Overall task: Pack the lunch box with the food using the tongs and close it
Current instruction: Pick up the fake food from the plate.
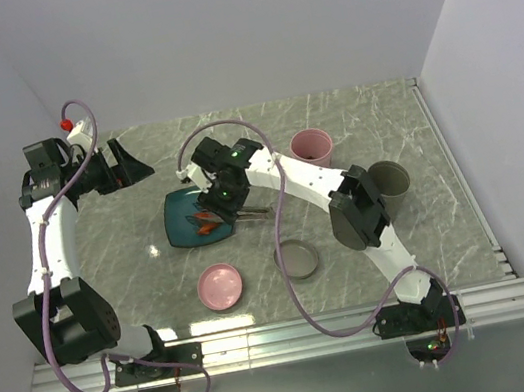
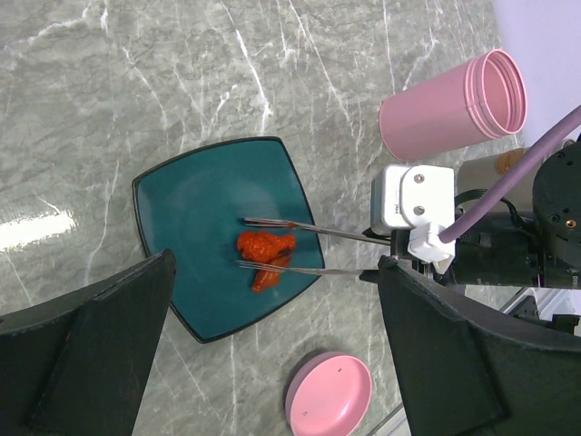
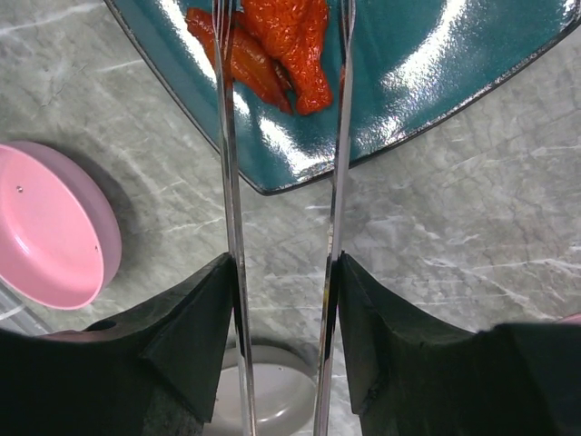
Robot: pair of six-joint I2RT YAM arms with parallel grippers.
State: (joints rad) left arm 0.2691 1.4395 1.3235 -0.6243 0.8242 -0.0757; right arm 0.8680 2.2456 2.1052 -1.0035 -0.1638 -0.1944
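Grey marble tabletop, and your right gripper is part-closed around the long thin silver tongs, whose tips straddle the red-orange food pieces on the teal square plate. Left gripper gapes wide, empty. You're on the picking step: I'd say squeeze next, then lift.

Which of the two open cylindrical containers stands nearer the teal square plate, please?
The pink plastic container; the grey container stands farther to the right.
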